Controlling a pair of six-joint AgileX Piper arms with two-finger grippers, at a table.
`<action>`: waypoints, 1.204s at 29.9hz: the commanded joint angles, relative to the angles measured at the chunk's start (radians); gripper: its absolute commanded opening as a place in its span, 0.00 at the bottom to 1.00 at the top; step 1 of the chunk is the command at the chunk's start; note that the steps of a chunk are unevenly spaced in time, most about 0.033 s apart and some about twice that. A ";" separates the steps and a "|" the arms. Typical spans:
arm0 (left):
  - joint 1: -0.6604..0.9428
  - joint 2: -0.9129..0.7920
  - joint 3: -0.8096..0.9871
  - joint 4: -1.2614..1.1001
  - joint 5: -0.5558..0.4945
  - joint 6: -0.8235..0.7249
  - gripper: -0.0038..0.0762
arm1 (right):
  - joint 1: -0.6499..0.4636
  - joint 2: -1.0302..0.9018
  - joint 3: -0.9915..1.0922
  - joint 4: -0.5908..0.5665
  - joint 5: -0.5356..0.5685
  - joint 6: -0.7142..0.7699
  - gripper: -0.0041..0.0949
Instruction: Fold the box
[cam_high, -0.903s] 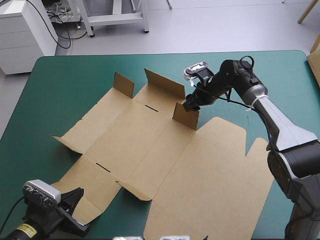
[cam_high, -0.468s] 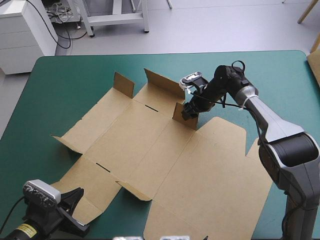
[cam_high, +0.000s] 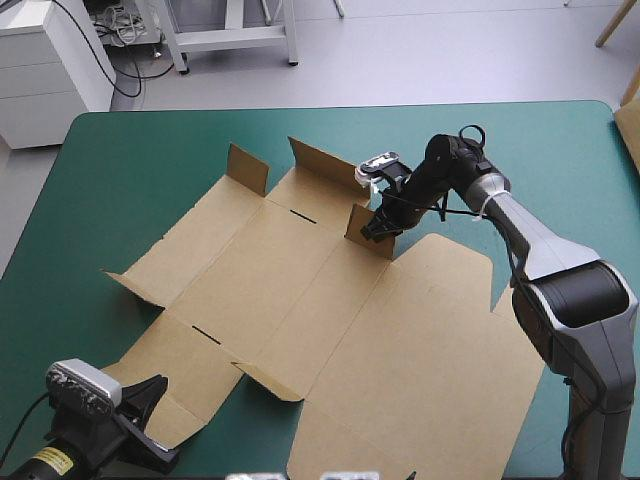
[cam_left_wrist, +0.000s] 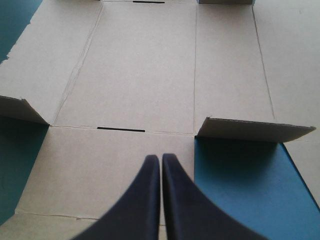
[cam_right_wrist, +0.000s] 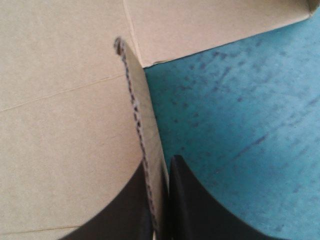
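1. Box (cam_high: 330, 320) is lying as a cut brown sheet, mostly flat, across the middle of the teal-green cover (cam_high: 130, 170) and reaching toward the near edge.
2. We're seeing a far wall (cam_high: 330, 165) and a small tab (cam_high: 247, 168) standing up along the sheet's far side.
3. R gripper (cam_high: 378, 226) is pinching the upright flap (cam_high: 366, 232) at the sheet's far-right part. In the wrist view its black fingers are all but closed w/ the board's edge between them, bare cover just to the right.
4. L gripper (cam_left_wrist: 161, 159) is sitting over the sheet's near-left corner, fingers pressed together tip to tip, gripping nothing. It's not touching the board.
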 joint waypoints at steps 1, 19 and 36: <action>-0.005 0.013 -0.022 -0.035 -0.059 -0.006 0.04 | 0.002 -0.057 -0.031 0.028 -0.003 -0.010 0.03; -0.005 0.013 -0.022 -0.035 -0.059 -0.006 0.04 | 0.072 -0.035 -0.239 0.019 -0.018 -0.579 0.03; -0.005 0.013 -0.022 -0.035 -0.057 -0.006 0.04 | 0.264 -0.022 -0.243 -0.017 -0.091 -0.833 0.02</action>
